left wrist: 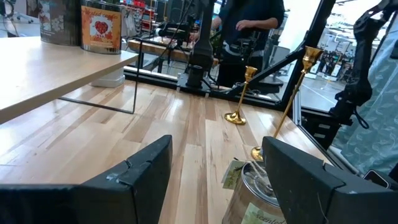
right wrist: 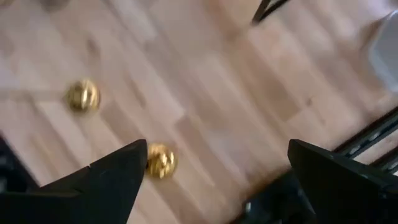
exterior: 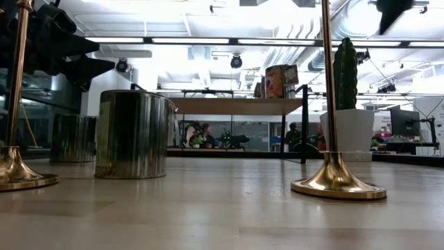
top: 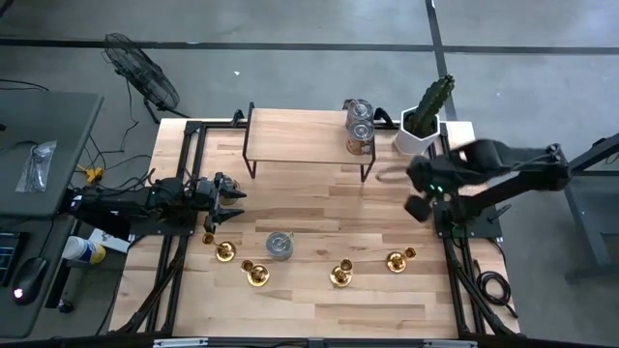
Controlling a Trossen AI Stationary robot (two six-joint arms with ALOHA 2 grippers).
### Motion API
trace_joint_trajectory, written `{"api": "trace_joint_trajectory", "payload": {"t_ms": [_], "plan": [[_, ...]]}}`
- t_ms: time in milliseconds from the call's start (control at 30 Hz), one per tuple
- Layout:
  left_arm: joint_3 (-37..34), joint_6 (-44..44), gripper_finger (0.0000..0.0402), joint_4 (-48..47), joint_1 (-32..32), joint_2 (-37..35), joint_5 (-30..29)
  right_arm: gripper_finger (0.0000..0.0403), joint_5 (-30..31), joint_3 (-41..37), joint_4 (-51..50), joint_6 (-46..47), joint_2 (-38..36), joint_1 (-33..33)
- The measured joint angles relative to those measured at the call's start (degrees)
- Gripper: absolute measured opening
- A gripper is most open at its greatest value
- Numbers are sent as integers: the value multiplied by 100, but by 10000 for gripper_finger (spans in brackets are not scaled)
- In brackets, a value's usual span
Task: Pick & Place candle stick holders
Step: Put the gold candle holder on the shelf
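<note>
Brass candle stick holders [top: 225, 251] [top: 256, 274] [top: 340, 275] [top: 397, 260], flared bases and thin stems, stand in a loose row on the pale wood-plank bench [top: 319, 309], flanking a ribbed tin [top: 280, 246]. Left gripper [top: 232, 196] and right gripper [top: 418, 193] hover spread wide, empty.

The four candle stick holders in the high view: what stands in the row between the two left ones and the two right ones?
A silver-topped tin can, slightly behind the row.

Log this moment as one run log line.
four shiny gold metal candlestick holders: standing in a row on wooden table | left claw: open, empty, above table's left side | right claw: open, empty, raised
</note>
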Motion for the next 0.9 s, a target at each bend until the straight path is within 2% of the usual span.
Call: {"api": "trace_joint_trajectory", "payload": {"t_ms": [233,467,667,900], "plan": [[0,-2,243,0,2,0,0,372,-609,-1142,31,1218,-732,1258],[0,0,243,0,0,0,0,372,-1297,-2105,489,2034,-1072,2404],[2,-2,243,0,0,2,0,372,-1208,-3013,1790,2205,-1167,3103],[1,-1,243,0,1,0,0,372,-1189,-4110,3328,2363,-1220,3501]]}}
